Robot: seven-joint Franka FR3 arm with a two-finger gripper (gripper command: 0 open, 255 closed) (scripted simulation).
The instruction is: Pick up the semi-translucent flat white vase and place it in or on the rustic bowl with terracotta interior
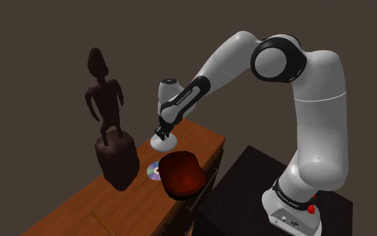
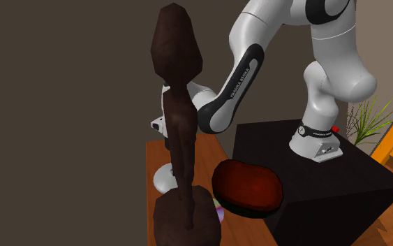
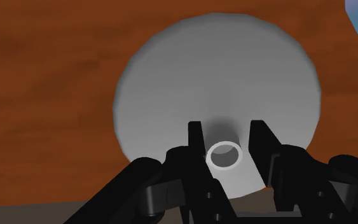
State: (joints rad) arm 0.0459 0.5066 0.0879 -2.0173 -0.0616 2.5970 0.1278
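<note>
A flat white vase (image 1: 163, 141) with a wide round body and a narrow neck stands on the wooden table (image 1: 93, 204), near its far end. My black gripper (image 1: 161, 131) comes down on it from above. In the wrist view the gripper (image 3: 227, 130) has one finger on each side of the vase's (image 3: 215, 76) small ring-shaped mouth, open around the neck. The vase's base rests on the table. The bowl (image 1: 183, 174), dark outside with a reddish-brown interior, sits at the table's edge close to the vase and shows again in the second exterior view (image 2: 249, 187), beside the vase (image 2: 162, 179).
A tall dark carved figure (image 1: 106, 100) on a rounded base stands on the table beside the vase, and partly hides it in the second exterior view (image 2: 177, 105). A shiny disc (image 1: 153, 171) lies between figure and bowl. The black stand (image 2: 327, 182) adjoins the table.
</note>
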